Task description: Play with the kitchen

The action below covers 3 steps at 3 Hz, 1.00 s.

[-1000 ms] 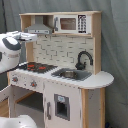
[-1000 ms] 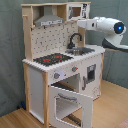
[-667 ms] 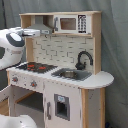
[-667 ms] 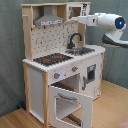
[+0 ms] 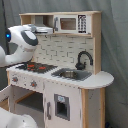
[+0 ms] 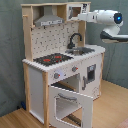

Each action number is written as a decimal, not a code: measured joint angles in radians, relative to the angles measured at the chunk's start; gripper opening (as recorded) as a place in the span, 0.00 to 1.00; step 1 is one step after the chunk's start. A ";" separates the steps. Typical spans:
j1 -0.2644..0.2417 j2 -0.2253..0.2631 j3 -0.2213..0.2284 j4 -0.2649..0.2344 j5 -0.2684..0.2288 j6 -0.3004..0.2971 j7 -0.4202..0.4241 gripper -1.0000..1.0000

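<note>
In the second exterior view, the kitchen (image 6: pixel 62 60) stood on a wooden floor (image 6: pixel 115 107), its oven door (image 6: pixel 72 102) hanging open. The white arm (image 6: pixel 102 17) reached toward the top shelf near the microwave (image 6: pixel 77 9).

Both exterior views face the kitchen (image 5: pixel 60 70) (image 6: pixel 62 60) from near, from above counter height: the first exterior view from its sink end, the second exterior view from its hob end; both share its front.

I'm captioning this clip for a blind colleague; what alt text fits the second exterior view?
A white robot arm reaches from the second exterior view's right toward the top shelf of a tall toy kitchen of pale wood and white panels. Its oven door hangs open below the red-ringed hob, beside the black faucet.
</note>
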State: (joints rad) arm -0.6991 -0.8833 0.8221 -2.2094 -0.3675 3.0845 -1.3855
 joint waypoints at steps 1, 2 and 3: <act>-0.041 0.076 -0.001 0.013 -0.001 0.064 -0.031 1.00; -0.075 0.157 0.022 0.054 -0.001 0.088 -0.068 1.00; -0.106 0.220 0.064 0.110 -0.001 0.086 -0.094 1.00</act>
State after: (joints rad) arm -0.8048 -0.6638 0.8856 -2.0992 -0.3686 3.1704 -1.4796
